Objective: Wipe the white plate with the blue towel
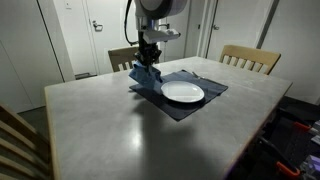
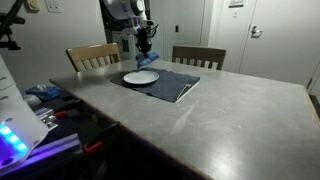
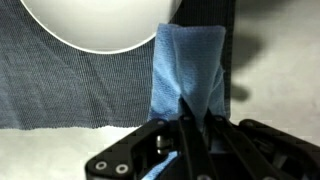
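A robot arm (image 1: 138, 14) is hanging over a grey bench (image 1: 120, 135), its jaws pinching closed on a blue towel (image 3: 188, 75) that is dangling just beside a white plate (image 1: 183, 92). The plate is sitting on a dark mat (image 1: 195, 108). Setting down is probably about to begin: the towel needs lowering onto the mat beside the plate and letting go.

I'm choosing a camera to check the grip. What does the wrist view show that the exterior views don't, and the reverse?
Wrist view only: the hand pinching the blue towel, close up. Exterior views only: the whole white plate, the table, two chairs. Both: towel, plate, dark mat.
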Tool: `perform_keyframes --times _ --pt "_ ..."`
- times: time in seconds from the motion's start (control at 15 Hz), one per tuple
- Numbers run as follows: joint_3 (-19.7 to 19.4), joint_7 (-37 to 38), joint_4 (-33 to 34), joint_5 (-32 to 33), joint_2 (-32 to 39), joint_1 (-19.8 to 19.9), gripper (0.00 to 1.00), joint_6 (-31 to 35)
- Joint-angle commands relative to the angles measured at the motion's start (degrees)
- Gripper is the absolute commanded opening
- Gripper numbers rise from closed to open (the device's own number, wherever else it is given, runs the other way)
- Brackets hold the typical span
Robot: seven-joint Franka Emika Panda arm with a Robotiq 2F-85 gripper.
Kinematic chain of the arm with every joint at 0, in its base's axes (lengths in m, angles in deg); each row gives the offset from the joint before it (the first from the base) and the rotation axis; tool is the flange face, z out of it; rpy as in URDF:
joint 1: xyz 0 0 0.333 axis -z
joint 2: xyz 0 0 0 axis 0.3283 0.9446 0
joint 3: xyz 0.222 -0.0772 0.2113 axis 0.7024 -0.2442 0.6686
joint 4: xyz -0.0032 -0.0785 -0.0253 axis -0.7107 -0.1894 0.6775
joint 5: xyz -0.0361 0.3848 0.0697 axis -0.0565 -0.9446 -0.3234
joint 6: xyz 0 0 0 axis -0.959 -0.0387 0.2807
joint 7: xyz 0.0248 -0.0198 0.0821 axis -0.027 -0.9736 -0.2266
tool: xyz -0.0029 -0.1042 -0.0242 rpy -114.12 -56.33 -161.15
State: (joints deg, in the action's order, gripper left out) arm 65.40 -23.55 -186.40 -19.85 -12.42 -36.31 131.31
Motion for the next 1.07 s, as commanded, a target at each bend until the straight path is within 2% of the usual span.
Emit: perform_keyframes --times 0.0,0.33,1.0 --pt "0.4 -4.0 6.8 -0.1 5.7 0.7 0.03 0.1" --pt "1.6 -9.3 13.8 -1.6 11.3 1.4 0.03 -3.3" --pt "4.4 -17.3 22.8 -6.1 18.8 4.0 0.03 -14.5"
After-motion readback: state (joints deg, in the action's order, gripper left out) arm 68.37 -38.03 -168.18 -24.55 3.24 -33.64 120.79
